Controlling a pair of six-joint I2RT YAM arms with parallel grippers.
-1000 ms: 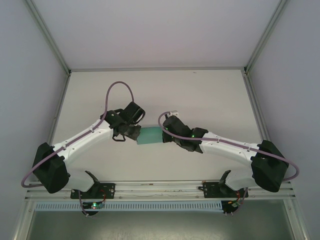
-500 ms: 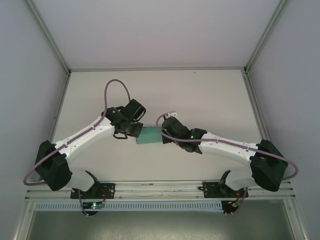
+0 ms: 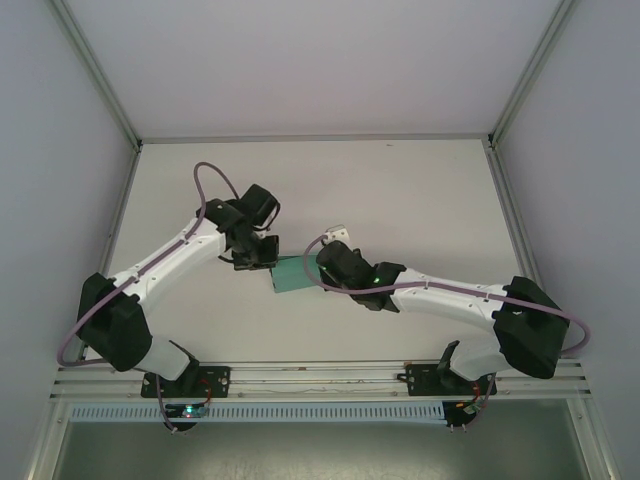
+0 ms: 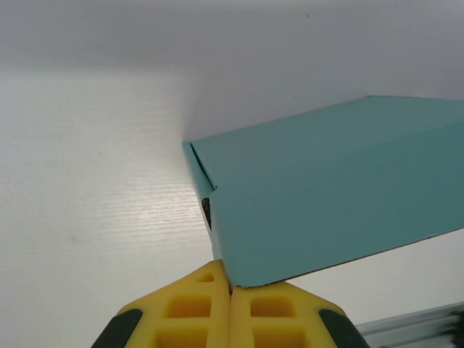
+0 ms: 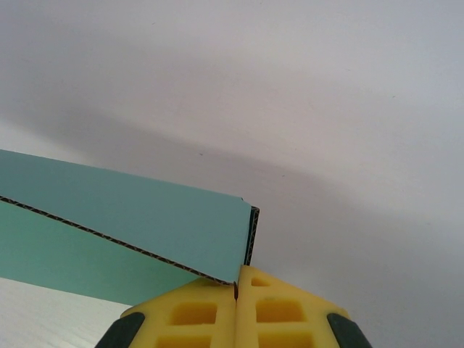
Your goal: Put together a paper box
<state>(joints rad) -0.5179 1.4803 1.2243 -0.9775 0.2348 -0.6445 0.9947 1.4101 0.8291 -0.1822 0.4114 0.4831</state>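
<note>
Across the middle of the white table, the left arm and right arm reach inward and meet at the teal paper box, which sits tilted between them. Left wrist view: the paper box is folded into shape, its lower corner nipped in the left gripper, yellow pads pressed together. Right wrist view: the right gripper likewise pinches a corner of the paper box, its corrugated edge running down into the seam.
</note>
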